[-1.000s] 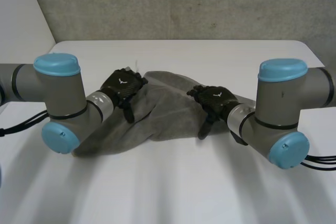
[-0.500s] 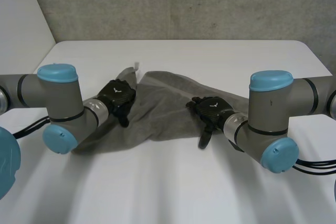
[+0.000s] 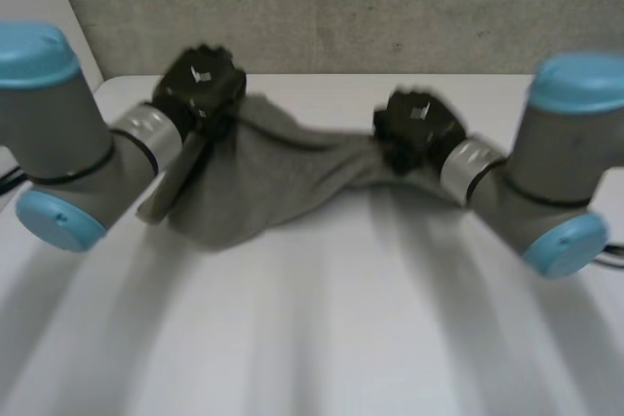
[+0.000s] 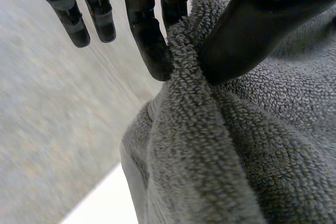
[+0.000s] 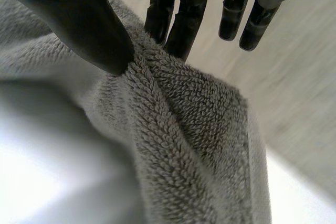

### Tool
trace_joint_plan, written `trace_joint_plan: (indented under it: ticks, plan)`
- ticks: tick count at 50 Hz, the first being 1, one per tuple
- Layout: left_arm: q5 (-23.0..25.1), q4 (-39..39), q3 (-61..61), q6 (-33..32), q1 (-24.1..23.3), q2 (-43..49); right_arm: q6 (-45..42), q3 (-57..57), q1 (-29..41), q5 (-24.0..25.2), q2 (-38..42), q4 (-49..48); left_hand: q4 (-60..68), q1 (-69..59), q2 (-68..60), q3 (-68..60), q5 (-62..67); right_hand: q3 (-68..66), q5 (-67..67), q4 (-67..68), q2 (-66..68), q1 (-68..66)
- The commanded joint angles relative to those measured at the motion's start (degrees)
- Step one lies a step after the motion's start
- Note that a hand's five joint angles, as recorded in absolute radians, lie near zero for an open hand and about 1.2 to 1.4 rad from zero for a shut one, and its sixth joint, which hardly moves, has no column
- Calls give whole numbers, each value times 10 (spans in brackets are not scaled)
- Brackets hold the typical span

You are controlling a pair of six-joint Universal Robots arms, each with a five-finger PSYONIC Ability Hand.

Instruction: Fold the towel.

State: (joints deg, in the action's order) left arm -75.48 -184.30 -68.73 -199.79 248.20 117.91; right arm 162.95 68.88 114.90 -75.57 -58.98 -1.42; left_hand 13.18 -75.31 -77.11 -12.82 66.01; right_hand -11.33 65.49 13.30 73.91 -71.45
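The grey towel (image 3: 268, 177) hangs lifted between my two hands, its lower part sagging onto the white table (image 3: 322, 338). My left hand (image 3: 200, 85) grips the towel's left upper end. In the left wrist view the thumb (image 4: 252, 30) and a finger (image 4: 149, 40) pinch a fold of the towel (image 4: 220, 140). My right hand (image 3: 417, 126) holds the towel's right end. In the right wrist view the thumb (image 5: 84, 24) presses a ridge of the towel (image 5: 178, 129) against the fingers (image 5: 184, 19).
A grey wall (image 3: 390, 7) stands just behind the table's far edge. Both arms (image 3: 68, 143) (image 3: 556, 182) flank the towel. Bare tabletop stretches in front of the towel.
Both hands have closed on the towel and risen toward the far side, pulling it up off the table. The towel now stretches between them.
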Motion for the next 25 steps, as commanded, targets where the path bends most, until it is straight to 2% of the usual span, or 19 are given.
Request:
trace_joint_plan:
  ticks: [1,8,10,11,13,14,15,16,17,18,19,20,21,22,23,25]
  plan:
    - [2,-29,-4,107,-1,-93,0,-1,-20,-7,-121,-69,-32,-47,-29,28,40,13,45,-33,61,-86]
    - [5,-50,-58,166,1,-153,-4,2,-21,10,-170,-105,-32,-47,-29,28,40,13,45,-33,61,-86]
    - [6,-74,-108,172,4,-166,-13,12,-20,52,-170,-81,-32,-47,-29,28,40,13,45,-33,61,-86]
    - [6,-74,-108,172,4,-166,-13,13,-20,53,-170,-81,-32,-47,-29,28,40,13,45,-33,61,-86]
    - [8,-84,-141,170,5,-167,-37,38,-19,130,-159,-18,-32,-47,-29,28,40,13,45,-33,61,-86]
    - [10,-90,-175,166,6,-167,-37,38,-19,131,-159,-17,-32,6,24,28,-13,13,45,-33,61,-86]
    - [12,-89,-199,165,6,-165,-66,57,-18,168,-145,16,-32,152,170,28,-159,13,45,-33,61,-86]
    - [12,-89,-199,165,6,-165,-112,73,-16,202,-123,59,-32,153,171,28,-160,13,-1,-33,15,-40]
    - [19,-85,-229,164,7,-161,-112,73,-16,202,-123,60,-32,385,403,28,-392,13,-1,-33,14,-39]
    - [32,-79,-260,161,10,-160,-172,82,-16,222,-100,109,-32,542,560,28,-549,13,-283,-33,-267,242]
    - [32,-79,-260,161,10,-160,-237,84,-16,226,-79,168,-32,543,561,28,-550,13,-627,-33,-611,587]
    - [48,-71,-287,152,12,-156,-237,84,-16,226,-79,169,-32,600,618,28,-607,13,-630,-33,-615,590]
    - [66,-61,-312,136,20,-148,-296,79,-25,218,-67,221,-32,640,658,28,-647,13,-655,-33,-738,713]
    - [66,-61,-312,136,20,-148,-296,78,-25,218,-67,222,-32,641,659,28,-648,13,-655,-33,-739,714]
    - [79,-50,-328,116,30,-141,-329,69,-29,213,-61,263,-32,649,667,28,-656,13,-655,-33,-739,714]
    - [89,-37,-337,89,38,-139,-323,57,-30,204,-56,282,-32,649,667,28,-656,13,-655,-33,-739,714]
